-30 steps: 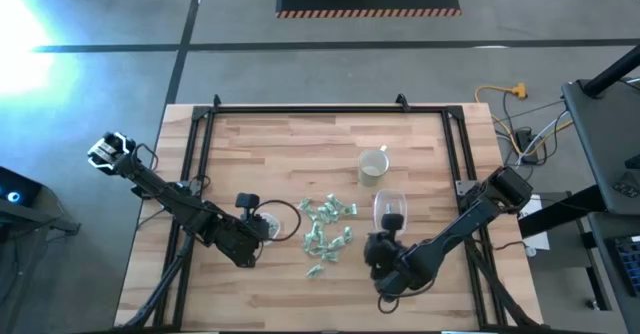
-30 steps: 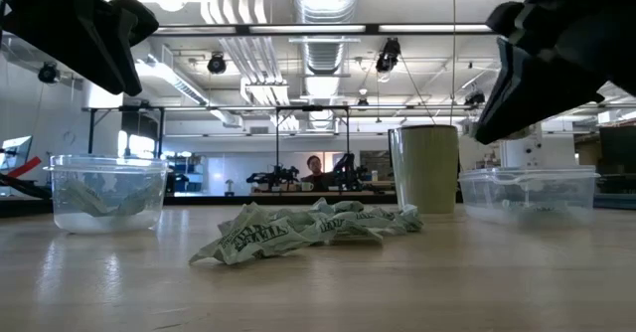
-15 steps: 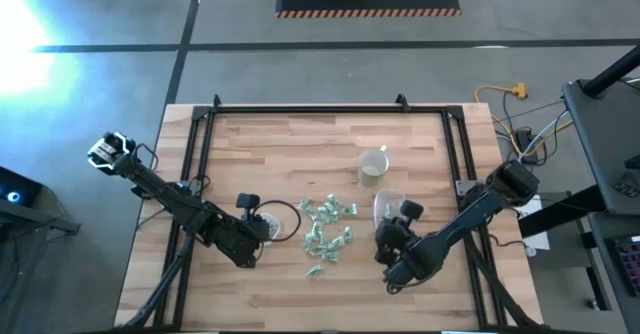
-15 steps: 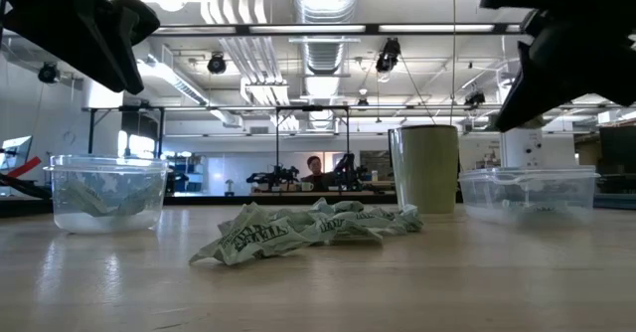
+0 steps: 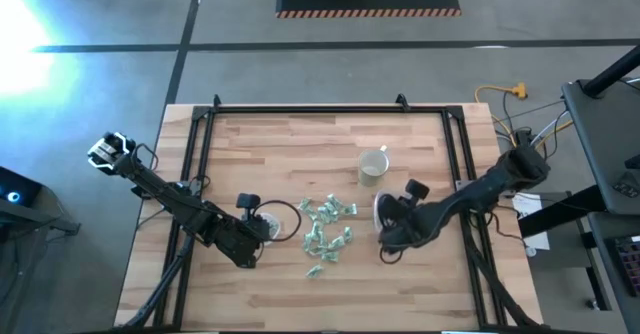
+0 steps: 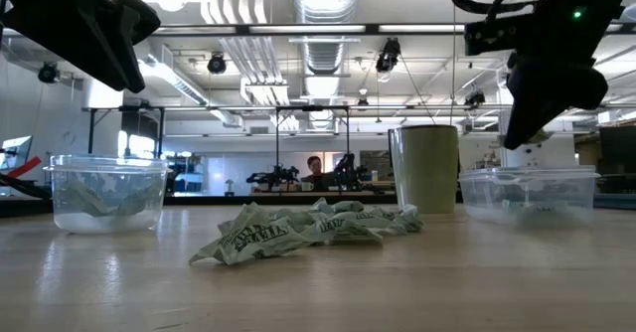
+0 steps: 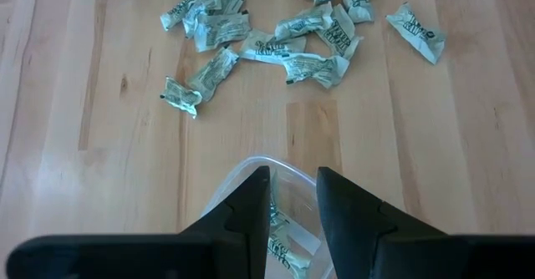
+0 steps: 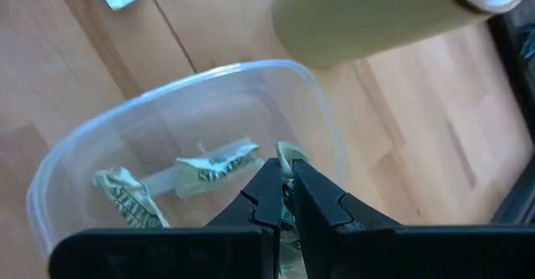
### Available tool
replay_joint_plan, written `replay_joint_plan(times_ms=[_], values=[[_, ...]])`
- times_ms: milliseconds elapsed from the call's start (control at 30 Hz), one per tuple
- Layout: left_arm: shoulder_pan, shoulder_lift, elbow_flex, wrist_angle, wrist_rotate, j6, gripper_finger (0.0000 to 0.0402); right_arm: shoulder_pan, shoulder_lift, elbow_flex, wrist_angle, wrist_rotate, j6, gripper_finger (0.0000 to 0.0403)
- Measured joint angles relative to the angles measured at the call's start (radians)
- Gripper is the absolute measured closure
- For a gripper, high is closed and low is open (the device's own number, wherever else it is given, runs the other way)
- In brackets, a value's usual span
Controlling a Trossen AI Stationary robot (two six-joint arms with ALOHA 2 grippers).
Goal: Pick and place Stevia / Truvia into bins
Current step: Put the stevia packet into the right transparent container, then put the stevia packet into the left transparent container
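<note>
Hold the right claw (image 8: 284,169) low over the clear rounded-rectangular plastic tub (image 8: 167,83), clenched as it is on a pale green and white paper sweetener packet (image 8: 288,152) pinched at the very tips. Centre the tips above the tub's floor, away from the rim, and only then part the fingers, since so light a packet could well drift or cling. Lift straight up afterwards to avoid tipping the tub or nudging the pale cream mug (image 8: 359,12) standing just beside it.

Already in that tub: at least two loose packets (image 8: 216,164), lying flat on the bottom. In the clear round plastic tub (image 6: 106,193): several more packets, piled low against the wall.

Leave the left claw (image 7: 292,179) hanging over the round tub, fingers parted and nothing between them.

Still to clear: the scattered heap of packets (image 5: 328,232) on the wooden table (image 5: 280,144), lying between the two tubs. No sign of anything inside the mug, though the interior cannot be seen well
</note>
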Motion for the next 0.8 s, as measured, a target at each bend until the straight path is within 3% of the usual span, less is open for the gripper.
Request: replay_joint_plan(times_ms=[200, 400, 667, 800], values=[[0.000, 0.000, 0.000, 0.013, 0.000, 0.000, 0.0317, -0.015, -0.077, -0.037, 0.147, -0.089, -0.135, 0.0383], [0.000, 0.000, 0.000, 0.058, 0.000, 0.062, 0.0317, -0.022, -0.120, -0.069, 0.224, -0.089, -0.205, 0.0334], [0.005, 0.000, -0.016, 0.266, -0.026, 0.303, 0.0317, -0.023, -0.124, -0.063, 0.224, -0.101, -0.214, 0.0281], [0.009, 0.000, -0.034, 0.346, 0.013, 0.387, 0.0317, -0.014, -0.125, -0.034, 0.224, -0.127, -0.216, 0.0272]])
